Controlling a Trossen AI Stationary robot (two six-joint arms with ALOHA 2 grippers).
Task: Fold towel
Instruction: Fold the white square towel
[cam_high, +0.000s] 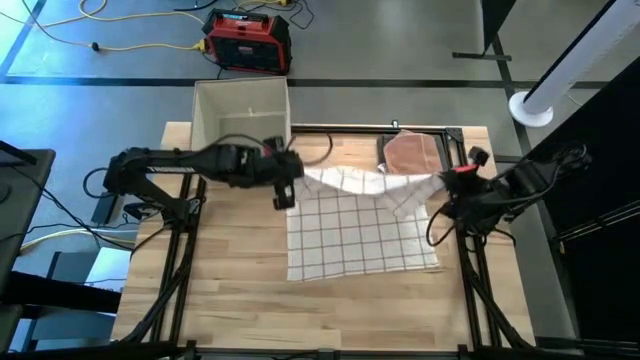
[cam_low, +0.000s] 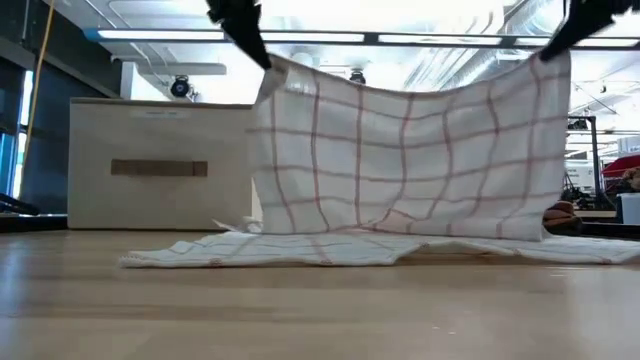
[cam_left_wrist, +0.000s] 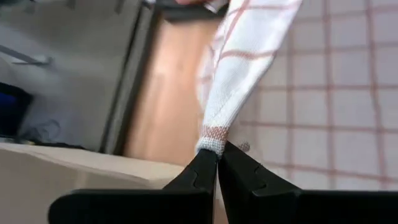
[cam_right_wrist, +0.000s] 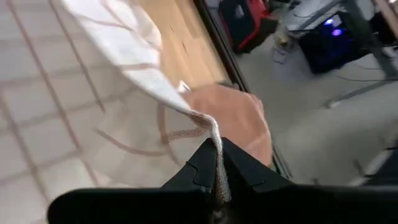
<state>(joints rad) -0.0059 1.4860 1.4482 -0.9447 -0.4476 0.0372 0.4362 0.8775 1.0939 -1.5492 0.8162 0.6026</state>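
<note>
Dark left tool pinches one towel corner, right tool pinches another, as I read it; both hold the far edge raised; near half lies flat on the wooden desk; beige box beyond.

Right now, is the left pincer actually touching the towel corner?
Touching. The left wrist view shows the left pincer shut on the towel, its corner pinched between the fingertips. The low view shows that edge lifted off the table.
</note>
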